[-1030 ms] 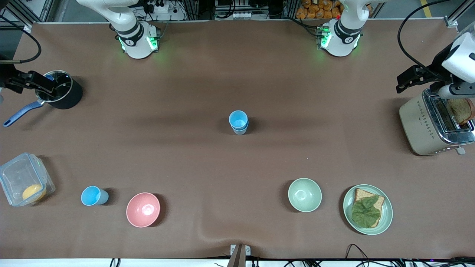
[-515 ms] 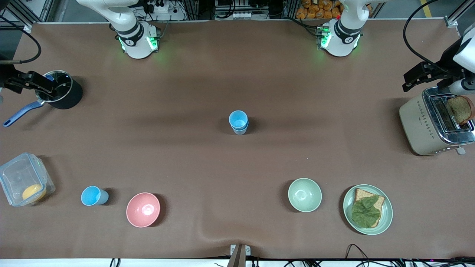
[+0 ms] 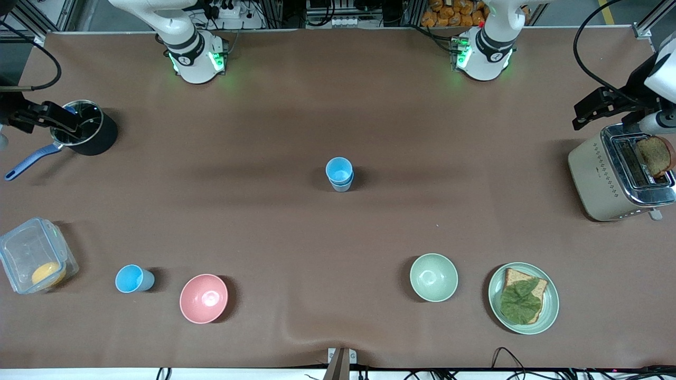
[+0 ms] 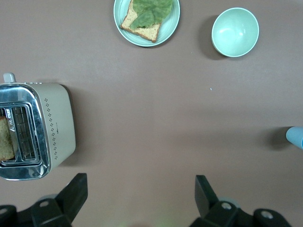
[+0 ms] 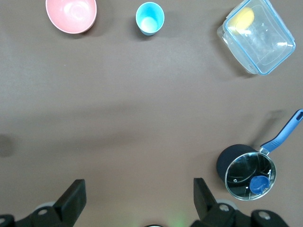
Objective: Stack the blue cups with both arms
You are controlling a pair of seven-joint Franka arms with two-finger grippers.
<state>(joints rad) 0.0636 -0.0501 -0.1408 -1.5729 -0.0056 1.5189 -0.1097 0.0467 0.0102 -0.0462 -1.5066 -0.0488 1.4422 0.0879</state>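
Cups (image 3: 339, 174) stacked mid-table | left pincer (image 4: 138, 201) wide open, empty, table end | right pincer (image 5: 137, 198) likewise

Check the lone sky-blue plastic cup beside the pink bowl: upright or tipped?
Upright: the sky-blue plastic cup stands mouth-up, its round rim and empty inside showing.

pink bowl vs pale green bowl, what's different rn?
Colour: the pink bowl is salmon pink, the pale green bowl mint green.
Place: the pink bowl sits toward the right arm's end of the table, beside a lone blue cup; the green bowl sits toward the left arm's end, beside the plate of bread and lettuce.
Depth: the pink bowl lies slightly nearer the front camera.
Shared: both upright, empty, similar in size, neither held.
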